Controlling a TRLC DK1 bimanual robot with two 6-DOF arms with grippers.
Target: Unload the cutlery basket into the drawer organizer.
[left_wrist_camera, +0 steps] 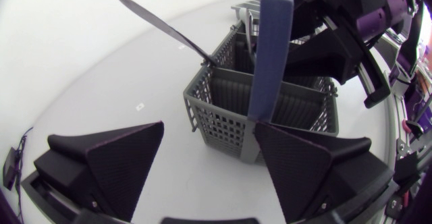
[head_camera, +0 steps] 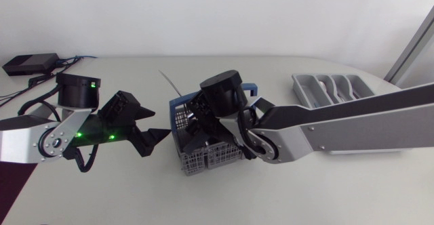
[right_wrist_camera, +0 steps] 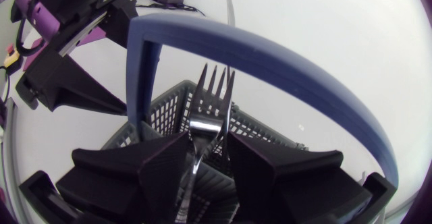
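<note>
Cutlery basket [head_camera: 210, 158]: grey mesh, standing on the white worktop [head_camera: 122, 191] near its middle, with its blue handle [right_wrist_camera: 270, 55] arched upright over it.
Right tool [right_wrist_camera: 206, 162]: reaches down into the basket under the handle's arch, its arm coming in from the basket's right side. The two fingers are pressed in on the shaft of a fork [right_wrist_camera: 212, 106] from both sides.
Fork: tines up, rising out of the basket's inner compartment and just above the fingers that pinch it.
Left tool [head_camera: 157, 138]: just beside the basket's left wall, level with its rim. Its fingers are spread wide and hold nothing, and the basket's near corner sits ahead of the gap between them. One fingertip [left_wrist_camera: 270, 140] is very close to that corner, but whether it touches cannot be told.
Knife [left_wrist_camera: 162, 25]: stands in a far compartment of the basket, its blade leaning outward and away from the handle.
Drawer organizer [head_camera: 298, 83]: grey tray with long compartments, well apart from the basket on its right, partly behind the right arm.
Black box [head_camera: 30, 64]: far to the basket's left at the worktop's back edge, with cables beside it.
</note>
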